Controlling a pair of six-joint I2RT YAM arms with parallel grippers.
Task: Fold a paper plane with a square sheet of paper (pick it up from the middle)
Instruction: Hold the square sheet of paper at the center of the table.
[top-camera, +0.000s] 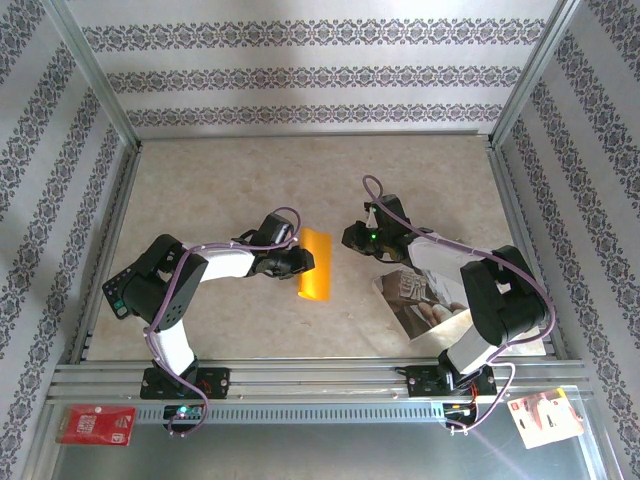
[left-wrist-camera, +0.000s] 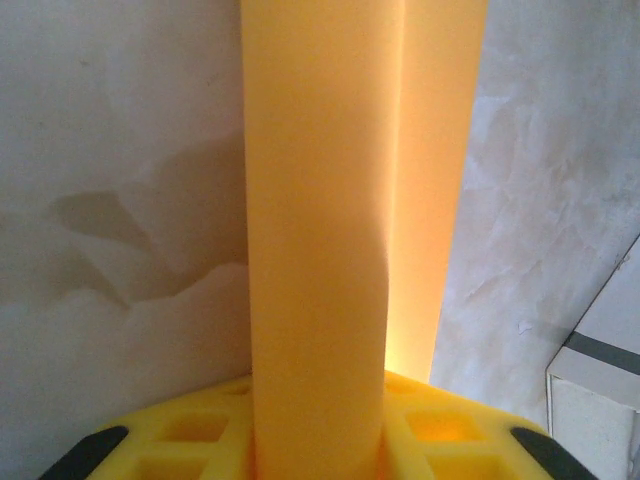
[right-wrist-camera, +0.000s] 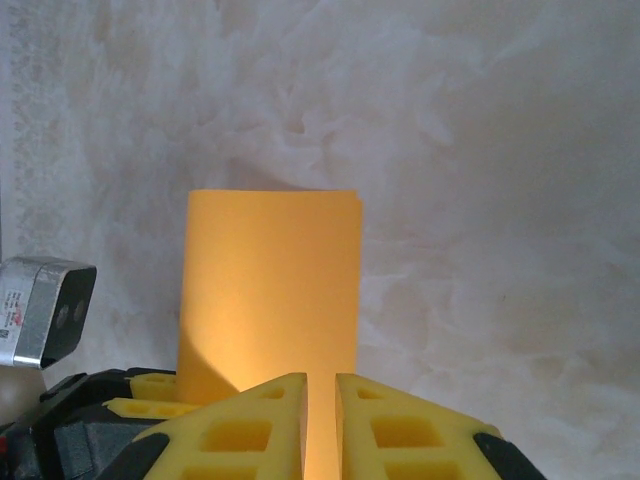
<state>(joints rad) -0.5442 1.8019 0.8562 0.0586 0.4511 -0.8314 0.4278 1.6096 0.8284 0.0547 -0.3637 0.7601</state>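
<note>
Square sheet of paper (top-camera: 316, 266), folded, sits pinched in my left gripper (top-camera: 301, 262) so my near-shut right gripper (right-wrist-camera: 321, 385) can crease it.

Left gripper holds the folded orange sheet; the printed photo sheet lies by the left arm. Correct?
No: the top external view shows the printed photo sheet by the right arm. The left gripper does hold the folded orange sheet.
</note>
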